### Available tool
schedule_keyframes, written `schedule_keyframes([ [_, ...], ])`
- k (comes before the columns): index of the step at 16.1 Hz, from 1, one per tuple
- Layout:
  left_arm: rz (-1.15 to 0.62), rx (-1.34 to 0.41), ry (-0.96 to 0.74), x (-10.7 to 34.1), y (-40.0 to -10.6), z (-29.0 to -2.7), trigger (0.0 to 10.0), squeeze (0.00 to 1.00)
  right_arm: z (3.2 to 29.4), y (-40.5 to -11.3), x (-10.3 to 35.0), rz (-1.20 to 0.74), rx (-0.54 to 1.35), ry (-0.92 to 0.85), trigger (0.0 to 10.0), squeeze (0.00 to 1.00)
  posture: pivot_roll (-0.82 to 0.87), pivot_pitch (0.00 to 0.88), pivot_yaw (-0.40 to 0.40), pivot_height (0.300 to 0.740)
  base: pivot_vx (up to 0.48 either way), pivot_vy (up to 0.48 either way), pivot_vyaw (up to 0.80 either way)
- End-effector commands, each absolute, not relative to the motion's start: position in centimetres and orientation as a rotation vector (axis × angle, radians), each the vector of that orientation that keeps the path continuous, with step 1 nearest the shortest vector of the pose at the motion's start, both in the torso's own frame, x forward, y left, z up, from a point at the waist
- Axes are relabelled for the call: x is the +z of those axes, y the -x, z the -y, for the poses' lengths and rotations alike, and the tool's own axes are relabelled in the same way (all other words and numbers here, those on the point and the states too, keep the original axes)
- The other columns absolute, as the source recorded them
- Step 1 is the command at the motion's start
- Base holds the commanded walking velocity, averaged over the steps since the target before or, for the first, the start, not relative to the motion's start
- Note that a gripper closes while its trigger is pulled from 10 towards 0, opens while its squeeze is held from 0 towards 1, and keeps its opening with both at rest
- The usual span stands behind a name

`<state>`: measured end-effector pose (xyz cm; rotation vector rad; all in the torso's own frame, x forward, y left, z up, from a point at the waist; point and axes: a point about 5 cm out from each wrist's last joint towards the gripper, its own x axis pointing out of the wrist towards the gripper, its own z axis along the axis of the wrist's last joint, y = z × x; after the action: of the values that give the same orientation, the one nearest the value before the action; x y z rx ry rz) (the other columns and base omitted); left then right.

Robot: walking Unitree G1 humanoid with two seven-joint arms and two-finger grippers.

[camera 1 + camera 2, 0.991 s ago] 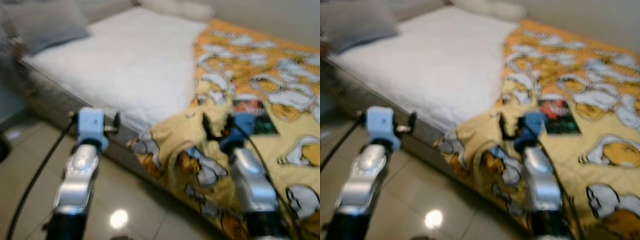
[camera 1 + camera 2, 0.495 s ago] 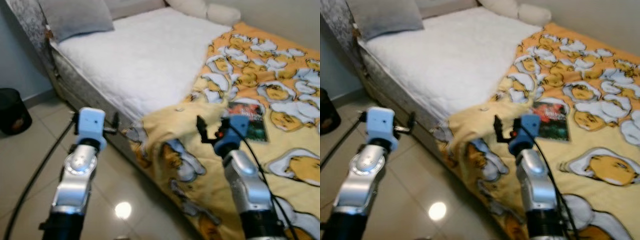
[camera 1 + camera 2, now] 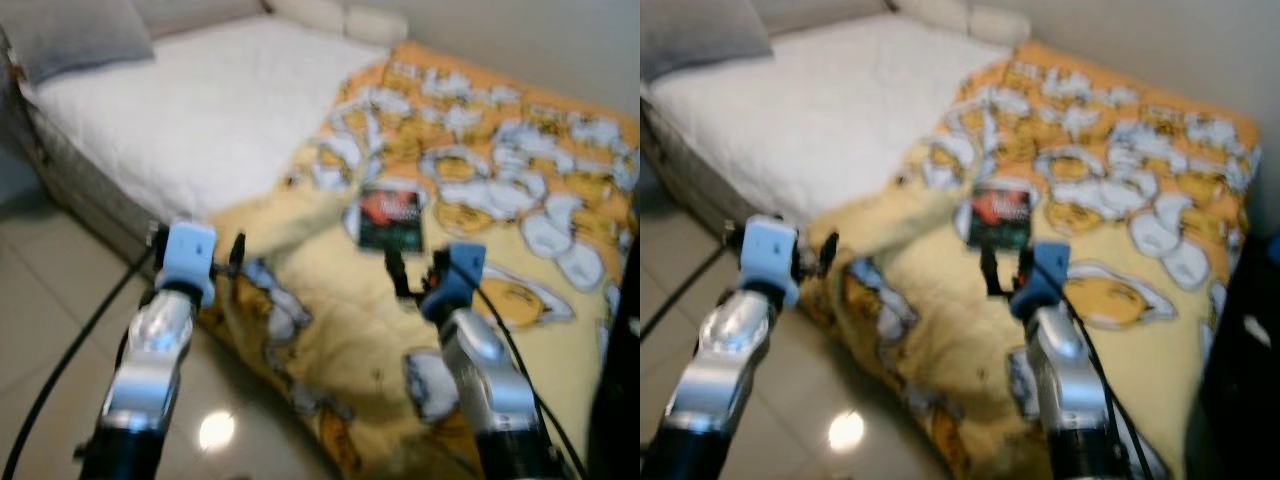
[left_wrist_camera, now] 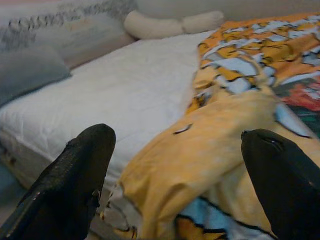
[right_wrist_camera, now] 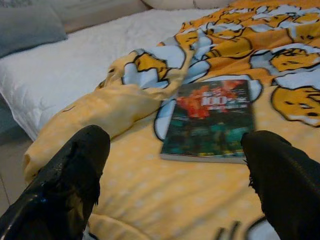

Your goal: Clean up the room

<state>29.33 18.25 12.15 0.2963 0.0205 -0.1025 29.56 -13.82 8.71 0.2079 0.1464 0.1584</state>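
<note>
Since the previous frame the head camera had swung toward the foot half of the bed, so the book sat nearer the middle of the view, while both arms kept their raised posture. Book position: flat on the yellow cartoon-print blanket, cover up, dark with red artwork, near the rumpled fold where the blanket met the bare white mattress. Right end effector hovered above the blanket, just short of the book's near edge and not touching it; in the right wrist view the book lay directly ahead between the two black fingers, which were spread wide with nothing between them. Left end effector was held over the bed's edge, beside the hanging blanket corner, well apart from the book; its fingers were likewise spread and empty, pointing at the bunched blanket fold. A grey pillow rested at the head of the mattress, with cream pillows against the wall. Tiled floor lay below the left arm. Head views were blurred.
</note>
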Motion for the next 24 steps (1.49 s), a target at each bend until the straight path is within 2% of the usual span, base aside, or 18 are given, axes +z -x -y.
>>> schedule_keyframes([
  [1,-0.024,-0.157,-0.305,11.9,-29.3,-17.1,10.0,0.84,14.7,-29.6,8.6,-0.162,0.123,-0.209,10.0,0.0,0.08,0.0,-0.02,0.74,0.0,0.0,0.0],
  [6,-0.058,-0.259,-0.243,11.0,-28.8,-16.3,10.0,0.86,14.9,-29.3,8.0,-0.181,0.123,-0.203,10.0,0.0,0.08,0.0,-0.022,0.74,0.0,0.0,0.0],
  [15,-0.072,-0.281,-0.216,10.9,-28.5,-16.6,10.0,0.86,14.3,-28.9,7.5,-0.205,0.153,-0.229,10.0,0.0,0.08,0.0,-0.019,0.74,0.378,0.0,0.0],
  [18,-0.072,-0.291,-0.219,10.9,-28.4,-16.4,10.0,0.86,13.7,-28.7,7.9,-0.194,0.242,-0.173,10.0,0.0,0.08,0.0,-0.016,0.74,0.465,0.0,0.41],
  [21,-0.073,-0.317,-0.23,10.9,-28.3,-16.2,10.0,0.85,12.5,-27.9,7.4,-0.233,0.35,-0.22,10.0,0.0,0.09,0.0,-0.016,0.74,0.444,0.0,0.53],
  [24,-0.077,-0.368,-0.23,10.8,-27.9,-15.7,10.0,0.84,12.0,-27.1,6.7,-0.282,0.446,-0.19,10.0,0.0,0.09,0.0,-0.018,0.74,0.0,0.0,0.0],
])
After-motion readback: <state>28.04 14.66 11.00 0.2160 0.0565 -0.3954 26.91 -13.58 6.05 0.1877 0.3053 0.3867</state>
